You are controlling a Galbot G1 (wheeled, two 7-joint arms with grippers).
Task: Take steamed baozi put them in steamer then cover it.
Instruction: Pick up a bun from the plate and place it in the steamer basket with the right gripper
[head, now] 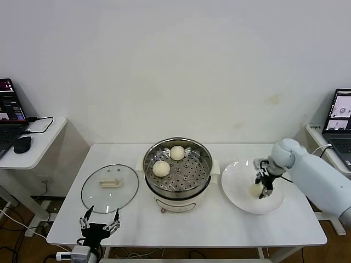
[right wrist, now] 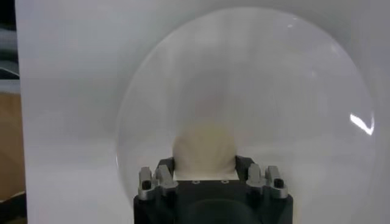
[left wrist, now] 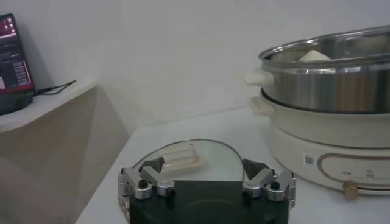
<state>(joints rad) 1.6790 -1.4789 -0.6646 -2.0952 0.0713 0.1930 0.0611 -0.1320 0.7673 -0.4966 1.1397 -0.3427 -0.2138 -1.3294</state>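
- While my right gripper [right wrist: 206, 176] clamps a round cream-white dough bun [right wrist: 204, 148] on the flat white plate [head: 241, 193], two buns [head: 161, 168] sit in the shiny steel steamer [head: 178, 183].
- My left gripper [head: 99, 222] hovers spread wide near the clear glass lid [head: 109, 188] lying on the table [head: 208, 224].

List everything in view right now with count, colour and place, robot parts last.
Round cream-white dough buns: four; two in the steamer, two on the plate, one of them between the right gripper's fingers.
Round stainless-steel steamer on cream-white base: one, table centre.
Clear glass lid with cream bar handle: one, flat on the table, robot's left of steamer.
Flat white plate: one, right of steamer.
Laptops: two, side desks.
Left gripper: open, near table edge, before lid.
Right gripper: over the plate, around the bun.
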